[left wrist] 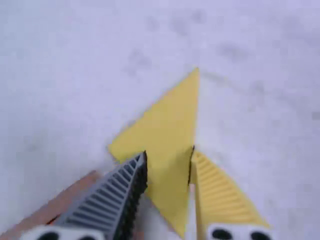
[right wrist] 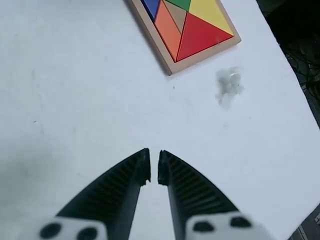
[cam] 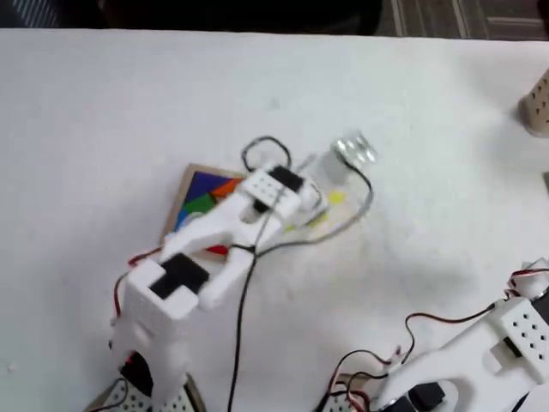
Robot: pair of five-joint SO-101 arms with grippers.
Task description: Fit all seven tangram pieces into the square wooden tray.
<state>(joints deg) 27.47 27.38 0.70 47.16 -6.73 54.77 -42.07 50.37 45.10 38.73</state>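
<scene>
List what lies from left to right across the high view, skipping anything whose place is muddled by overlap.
wooden tray → yellow triangle → right arm → tan perforated object at the picture's right edge.

**Op:** High camera?
**Obs:** You've got it fixed overhead and well back, looking down on the table (cam: 103,129) and both arms.
**Op:** Wrists?
**Obs:** Your left wrist camera looks along the left gripper (left wrist: 167,155), very near, onto the yellow triangle (left wrist: 167,125) between its fingers. Your right one rides higher, looking past the right gripper (right wrist: 154,167) to the tray (right wrist: 200,59) well ahead of its tips.
**Op:** Overlap?
**Obs:** You get that tray in the high view too, just behind the left gripper.
</scene>
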